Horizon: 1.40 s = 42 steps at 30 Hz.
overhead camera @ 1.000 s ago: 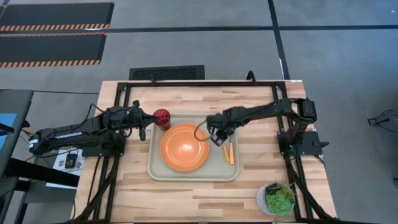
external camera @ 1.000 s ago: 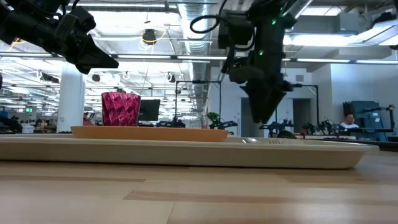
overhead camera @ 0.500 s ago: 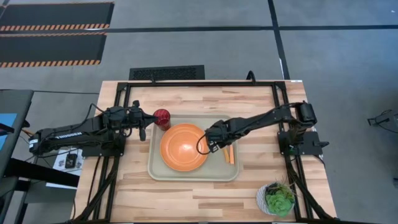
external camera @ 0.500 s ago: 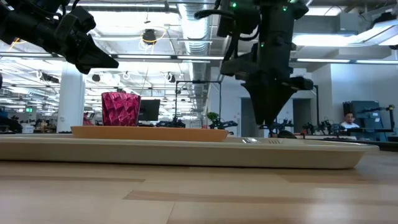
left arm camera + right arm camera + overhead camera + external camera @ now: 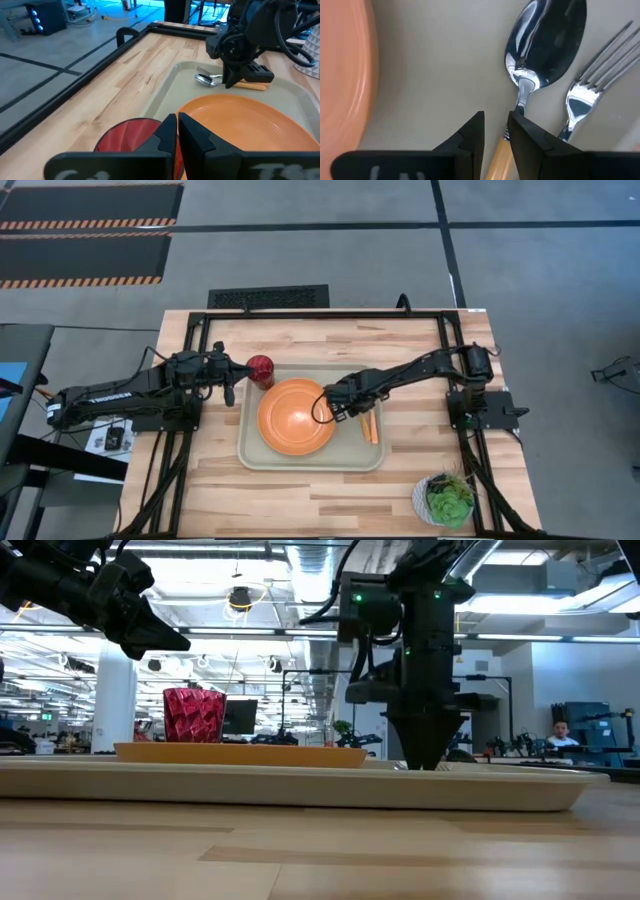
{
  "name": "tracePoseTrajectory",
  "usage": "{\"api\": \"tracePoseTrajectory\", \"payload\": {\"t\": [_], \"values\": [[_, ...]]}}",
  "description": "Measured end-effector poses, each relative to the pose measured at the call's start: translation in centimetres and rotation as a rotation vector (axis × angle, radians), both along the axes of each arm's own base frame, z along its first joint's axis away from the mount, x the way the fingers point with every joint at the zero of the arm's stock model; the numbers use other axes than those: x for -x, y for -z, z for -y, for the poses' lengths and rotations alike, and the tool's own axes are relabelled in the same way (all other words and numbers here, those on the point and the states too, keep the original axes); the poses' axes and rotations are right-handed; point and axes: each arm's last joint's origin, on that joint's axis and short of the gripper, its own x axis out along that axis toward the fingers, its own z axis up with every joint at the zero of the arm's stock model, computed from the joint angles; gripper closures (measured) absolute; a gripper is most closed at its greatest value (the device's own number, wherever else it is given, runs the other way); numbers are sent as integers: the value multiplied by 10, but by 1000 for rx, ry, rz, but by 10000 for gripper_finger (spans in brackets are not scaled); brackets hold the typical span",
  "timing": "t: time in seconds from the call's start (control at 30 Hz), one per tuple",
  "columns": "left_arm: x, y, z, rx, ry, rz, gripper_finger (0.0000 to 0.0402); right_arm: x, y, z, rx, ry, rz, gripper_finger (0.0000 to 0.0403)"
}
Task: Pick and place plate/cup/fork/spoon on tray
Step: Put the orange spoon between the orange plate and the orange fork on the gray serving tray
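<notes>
The orange plate lies in the pale tray. The dark red cup stands at the tray's far left corner. The fork lies on the tray floor to the right of the plate, and the spoon lies beside it. My right gripper is low in the tray between plate and fork, part open around the spoon. My left gripper is shut and empty, raised just left of the cup. My right gripper has the spoon's orange handle between its two fingers, just behind the silver neck. The fingers point down and lie across the spoon. The spoon is level down at the tray floor, its bowl beside the fork's head.
A white pot with a green plant stands at the table's near right corner. Bare wood lies in front of the tray and along the far edge. A black frame runs round the table. A person shows in the room far behind.
My right gripper has come down from above the tray until its fingertips are at the tray floor, just right of the plate, shifting slightly toward the plate.
</notes>
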Motion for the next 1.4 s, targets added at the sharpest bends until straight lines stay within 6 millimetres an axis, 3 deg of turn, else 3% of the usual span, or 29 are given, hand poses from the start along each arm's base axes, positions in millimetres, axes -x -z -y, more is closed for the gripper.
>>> {"api": "tracePoseTrajectory", "payload": {"t": [0.3, 0.43, 0.97, 1.4], "values": [[0, 0, 0, -1, 5, 5, 395, -6, -11, 0, 4, -22, 1, 290], [0, 0, 0, 1, 8, 5, 395, 1, -18, 0, 22, 4, -93, 290], [0, 0, 0, 2, 8, 1, 395, 4, -7, 0, 7, 57, -75, 264], [0, 0, 0, 3, 9, 0, 395, 0, -3, 0, -23, 58, -41, 286]]}}
